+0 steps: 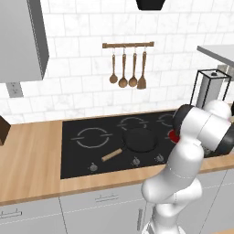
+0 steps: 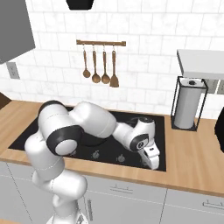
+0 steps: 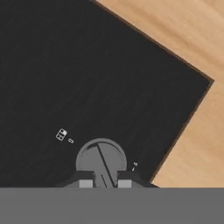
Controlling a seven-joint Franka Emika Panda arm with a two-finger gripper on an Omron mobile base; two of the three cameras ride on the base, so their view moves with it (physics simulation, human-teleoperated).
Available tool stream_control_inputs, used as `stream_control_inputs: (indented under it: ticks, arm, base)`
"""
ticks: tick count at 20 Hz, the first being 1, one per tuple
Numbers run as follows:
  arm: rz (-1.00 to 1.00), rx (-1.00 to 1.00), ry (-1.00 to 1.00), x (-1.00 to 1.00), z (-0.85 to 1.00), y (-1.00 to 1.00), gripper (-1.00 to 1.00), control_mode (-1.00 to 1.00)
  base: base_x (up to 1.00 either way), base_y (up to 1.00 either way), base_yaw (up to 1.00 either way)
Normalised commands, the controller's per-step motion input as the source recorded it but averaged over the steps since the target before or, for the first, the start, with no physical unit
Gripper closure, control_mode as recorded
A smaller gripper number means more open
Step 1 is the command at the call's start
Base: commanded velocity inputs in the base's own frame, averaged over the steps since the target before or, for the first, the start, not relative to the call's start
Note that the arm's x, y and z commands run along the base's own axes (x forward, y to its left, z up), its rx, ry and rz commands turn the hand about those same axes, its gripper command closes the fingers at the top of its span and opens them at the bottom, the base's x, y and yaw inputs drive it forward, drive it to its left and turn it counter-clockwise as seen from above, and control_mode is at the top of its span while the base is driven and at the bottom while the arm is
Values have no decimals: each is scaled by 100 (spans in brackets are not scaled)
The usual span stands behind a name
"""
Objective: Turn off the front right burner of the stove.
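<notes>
- Burner [image 1: 172, 135], front right zone of the stove [image 1: 82, 155], shows as a red sliver beside the arm's elbow, so it is judged lit.
- Gripper [image 3: 105, 183] sits low over a round metal knob [image 3: 101, 159] near the glass corner; the fingertips [image 3: 86, 183] straddle its ridge, apart, not visibly pinching.
- Risk: with so little grip on the ridge, a twist may slip.
- Risk: several knobs line the front edge; turning the wrong one leaves the zone on.
- Frying pan [image 1: 140, 140] sits farther back, clear.

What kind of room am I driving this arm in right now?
A home kitchen, by the look of it: a black glass stove set into a wooden counter, wooden utensils hanging on a white tiled wall, and a paper towel holder beside the cooktop.
</notes>
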Motion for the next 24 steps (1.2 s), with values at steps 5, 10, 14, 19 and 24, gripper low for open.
stream_control_inputs:
  ticks: [5, 10, 14, 19, 24]
  arm:
    - [-71, 4, 8, 0, -20, -1, 100, -100]
    - [-75, 5, 7, 0, -24, -6, 100, -100]
    - [-80, 5, 6, 0, -29, -9, 100, -100]
    - [-86, 4, 5, 0, -36, -9, 100, -100]
    - [-92, 2, 2, 0, -44, -7, 100, -100]
  base:
    - [0, 0, 0]
    - [0, 0, 0]
    - [0, 0, 0]
    - [0, 0, 0]
    - [0, 0, 0]
